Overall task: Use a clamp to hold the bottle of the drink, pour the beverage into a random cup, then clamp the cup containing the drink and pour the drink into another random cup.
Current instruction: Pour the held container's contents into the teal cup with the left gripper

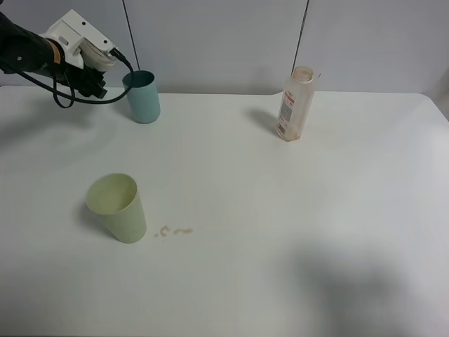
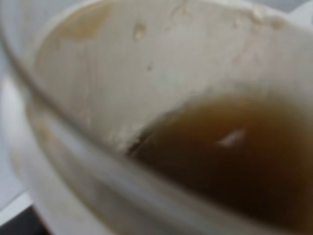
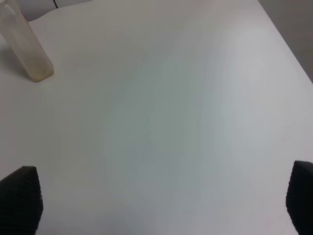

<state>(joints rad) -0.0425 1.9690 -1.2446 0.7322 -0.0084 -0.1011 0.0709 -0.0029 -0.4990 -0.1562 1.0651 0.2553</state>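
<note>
Inside the white cup (image 2: 146, 63), brown beverage (image 2: 234, 161) pools against stained walls.

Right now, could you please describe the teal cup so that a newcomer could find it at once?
Start at the white table and follow its far edge toward the left of the high view. There stands the teal cup, well left of the bottle. Unlike the pale yellow-green cup nearer the front, it is blue-green with a darker inside.
</note>
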